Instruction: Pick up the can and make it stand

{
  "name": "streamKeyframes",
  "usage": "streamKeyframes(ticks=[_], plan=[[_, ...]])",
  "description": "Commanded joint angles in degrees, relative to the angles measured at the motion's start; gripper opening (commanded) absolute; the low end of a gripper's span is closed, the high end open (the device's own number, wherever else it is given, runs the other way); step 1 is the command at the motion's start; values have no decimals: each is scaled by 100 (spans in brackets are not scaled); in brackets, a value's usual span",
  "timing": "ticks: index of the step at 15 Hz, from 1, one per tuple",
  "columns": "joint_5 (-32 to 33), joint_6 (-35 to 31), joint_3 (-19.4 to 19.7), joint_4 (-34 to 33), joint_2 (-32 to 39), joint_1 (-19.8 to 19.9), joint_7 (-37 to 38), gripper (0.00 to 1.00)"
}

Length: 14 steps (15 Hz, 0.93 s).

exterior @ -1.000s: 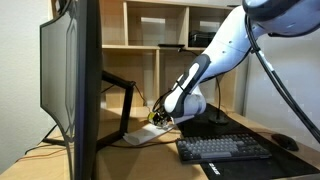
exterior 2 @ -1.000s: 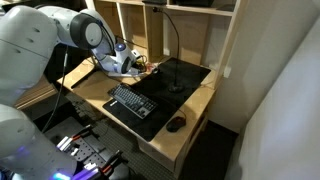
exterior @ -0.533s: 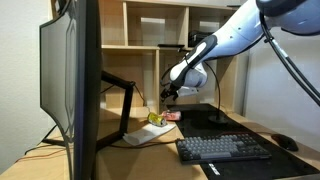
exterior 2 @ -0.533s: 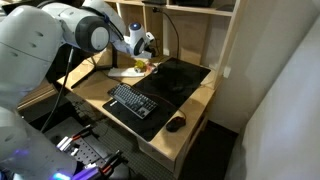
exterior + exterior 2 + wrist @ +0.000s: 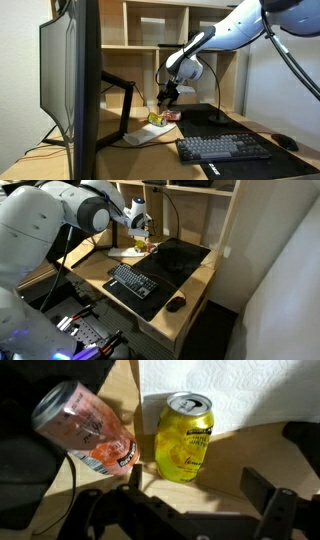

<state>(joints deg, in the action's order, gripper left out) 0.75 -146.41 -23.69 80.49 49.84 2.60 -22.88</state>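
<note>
the gripper (image 5: 186, 518) hangs open and empty above the yellow can (image 5: 185, 440), which lies on the worktop (image 5: 124, 382) beside a pink can (image 5: 85, 428).

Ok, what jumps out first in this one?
In the wrist view two drink cans fill the frame: the yellow-green can, apparently lying partly on a white paper towel, and a pink-red can beside it. The gripper hangs open above them. In an exterior view a large monitor blocks the foreground, with a keyboard on the desk.
</note>
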Motion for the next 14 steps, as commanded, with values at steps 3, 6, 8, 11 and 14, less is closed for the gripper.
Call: streamKeyframes(ticks=[3, 6, 8, 11, 14], plan=[[-243, 118, 308, -17, -3, -251, -89, 100], [-251, -183, 367, 68, 84, -308, -24, 100], [-320, -732, 338, 400, 84, -357, 9, 100], [-481, -1805, 25, 1040, 84, -303, -54, 100], [-256, -2879, 101, 1710, 17, -537, 285, 100]])
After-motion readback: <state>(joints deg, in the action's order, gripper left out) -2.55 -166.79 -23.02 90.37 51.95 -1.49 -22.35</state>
